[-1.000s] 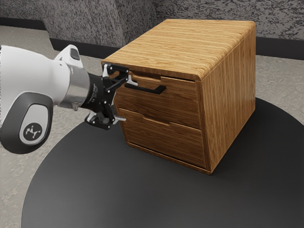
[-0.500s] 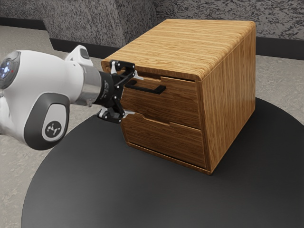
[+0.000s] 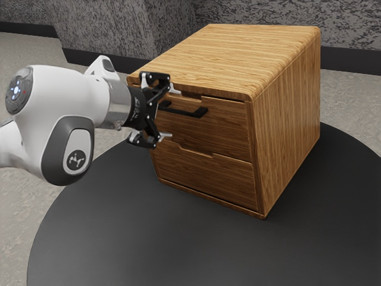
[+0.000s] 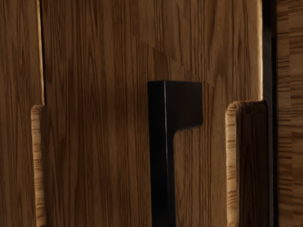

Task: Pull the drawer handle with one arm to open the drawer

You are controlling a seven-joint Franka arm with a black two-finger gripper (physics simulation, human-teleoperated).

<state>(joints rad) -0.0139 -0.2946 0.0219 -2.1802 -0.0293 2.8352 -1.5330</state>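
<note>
A wooden cabinet [image 3: 238, 53] with two drawers stands on a round black table [image 3: 178, 238]. The top drawer [image 3: 223, 128] carries a black bar handle [image 3: 189, 111] and its front sits flush with the cabinet. My gripper [image 3: 162, 114] is at the handle's end nearest the exterior view's left. It is open, with one finger above the bar and one below, both apart from it. In the wrist view the handle [image 4: 163, 156] runs straight ahead of my hand across the drawer front [image 4: 94, 118].
The lower drawer [image 3: 208, 170] has no bar handle and looks closed. The black table extends in front of the cabinet and toward the exterior view's right. Grey floor [image 3: 36, 53] and a dark stone wall lie behind.
My arm has moved toward the exterior view's right, bringing the open gripper from just beside the cabinet's corner up to the handle's end. The drawer has not moved.
</note>
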